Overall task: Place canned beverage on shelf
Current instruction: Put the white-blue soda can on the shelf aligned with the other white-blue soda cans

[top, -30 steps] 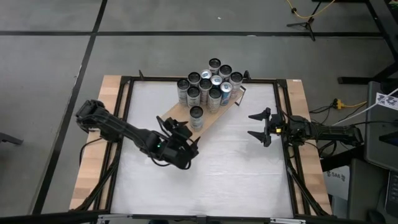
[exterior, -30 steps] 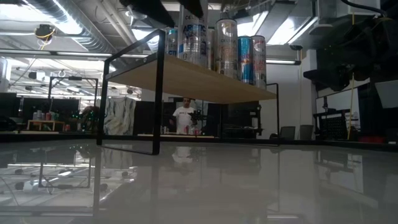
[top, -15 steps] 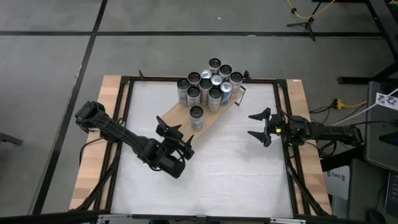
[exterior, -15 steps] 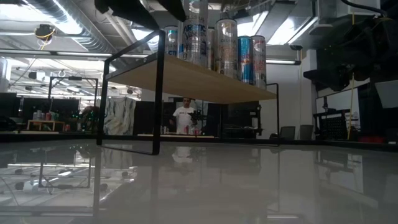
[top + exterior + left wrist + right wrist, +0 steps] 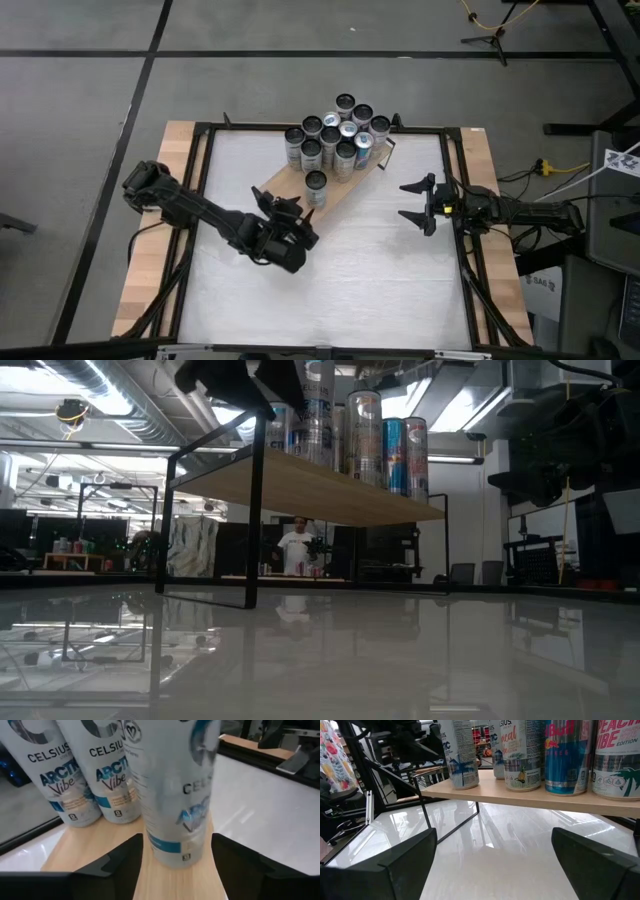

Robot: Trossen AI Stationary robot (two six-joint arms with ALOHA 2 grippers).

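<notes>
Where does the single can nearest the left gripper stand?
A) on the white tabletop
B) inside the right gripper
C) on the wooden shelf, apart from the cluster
C: the lone can stands upright on the shelf board, with a gap between it and the cluster of cans.

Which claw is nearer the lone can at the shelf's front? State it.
Left. The left claw sits right beside the lone can, its fingers either side in its wrist view; the right claw waits well off, over the table.
</notes>
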